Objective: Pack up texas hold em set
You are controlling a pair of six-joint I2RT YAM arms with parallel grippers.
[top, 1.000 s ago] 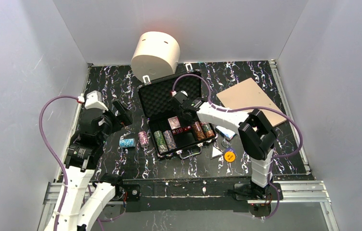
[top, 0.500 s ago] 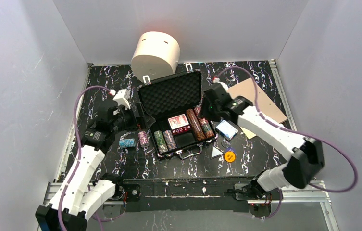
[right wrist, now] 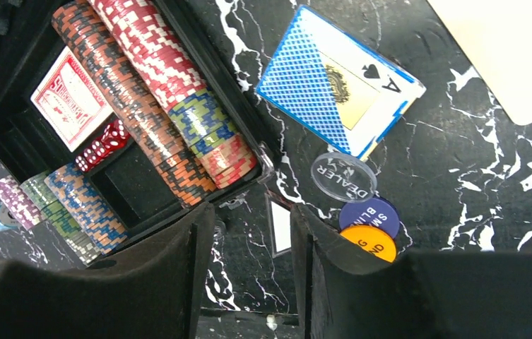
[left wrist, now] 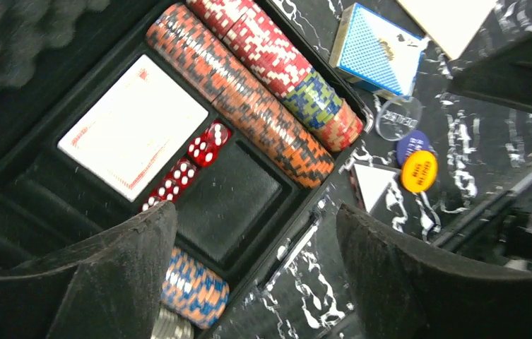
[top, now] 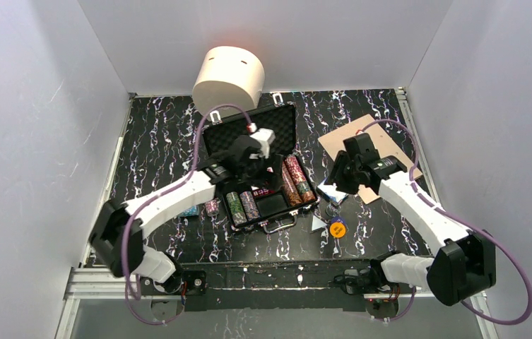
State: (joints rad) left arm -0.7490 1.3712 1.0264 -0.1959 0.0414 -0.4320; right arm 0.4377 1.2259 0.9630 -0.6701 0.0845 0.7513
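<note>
Black foam-lined case (top: 284,131) lies open mid-table, half packed, with pieces loose on either side.
Chip stacks (top: 211,205) lie left of it; the left gripper (left wrist: 252,219) hovers wide and empty over the red dice (left wrist: 192,159). The right gripper (right wrist: 252,212), partly parted and empty, hangs by the blue card deck (right wrist: 337,85); next it probably must drop and pinch that.

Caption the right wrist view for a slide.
Open right hand near the blue card deck and clear dealer button lying outside the chip-filled black case.
</note>
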